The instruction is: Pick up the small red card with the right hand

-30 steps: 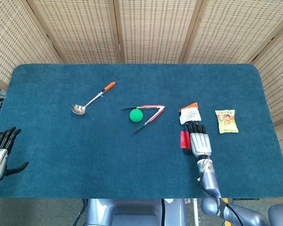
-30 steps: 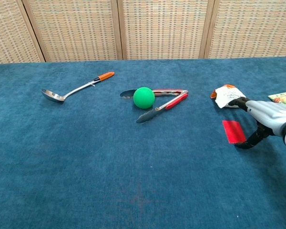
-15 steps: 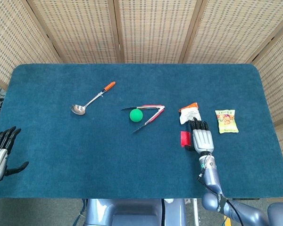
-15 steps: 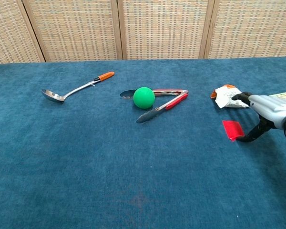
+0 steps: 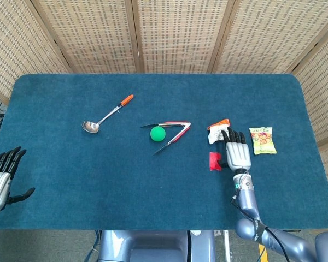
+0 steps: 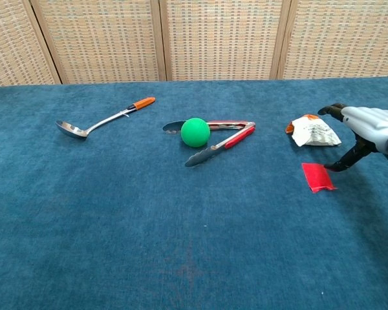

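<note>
Since the small red card lies flat on the blue table, thin, light and likely bendy, you'll want an edge pinch. Your right hand hovers just beside it, fingers spread, holding nothing.

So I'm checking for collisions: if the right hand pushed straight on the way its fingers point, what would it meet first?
Probably the crumpled white snack packet, just ahead of the right hand. The chest view suggests the hand is raised, so it might pass above.
</note>
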You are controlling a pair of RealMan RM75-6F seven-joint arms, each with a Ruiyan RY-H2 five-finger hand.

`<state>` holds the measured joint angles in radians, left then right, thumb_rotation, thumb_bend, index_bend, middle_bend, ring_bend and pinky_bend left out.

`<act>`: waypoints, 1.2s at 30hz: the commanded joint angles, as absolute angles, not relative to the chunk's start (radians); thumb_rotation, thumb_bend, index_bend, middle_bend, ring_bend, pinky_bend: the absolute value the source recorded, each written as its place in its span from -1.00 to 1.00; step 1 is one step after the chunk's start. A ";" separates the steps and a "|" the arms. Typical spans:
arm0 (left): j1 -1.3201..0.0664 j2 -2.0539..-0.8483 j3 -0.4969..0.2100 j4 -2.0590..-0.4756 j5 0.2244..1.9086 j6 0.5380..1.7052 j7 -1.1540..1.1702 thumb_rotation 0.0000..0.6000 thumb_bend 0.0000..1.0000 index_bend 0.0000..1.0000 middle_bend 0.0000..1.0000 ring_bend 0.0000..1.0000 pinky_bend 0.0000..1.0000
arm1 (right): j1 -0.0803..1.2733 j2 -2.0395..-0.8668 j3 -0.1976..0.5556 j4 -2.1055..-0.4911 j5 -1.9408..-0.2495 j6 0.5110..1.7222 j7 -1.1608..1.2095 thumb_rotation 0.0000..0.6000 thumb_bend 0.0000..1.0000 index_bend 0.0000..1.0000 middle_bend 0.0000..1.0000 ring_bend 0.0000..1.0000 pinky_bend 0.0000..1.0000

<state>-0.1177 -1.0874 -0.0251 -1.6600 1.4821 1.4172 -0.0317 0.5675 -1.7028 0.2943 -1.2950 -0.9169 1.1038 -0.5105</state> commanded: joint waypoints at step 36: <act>-0.118 -1.084 -0.005 -1.666 1.524 1.422 -0.054 1.00 -0.56 -1.00 -1.00 -1.00 -1.00 | 0.455 -1.800 0.196 -1.222 -1.078 1.253 -0.398 1.00 -0.48 -0.16 -0.95 -1.00 -1.00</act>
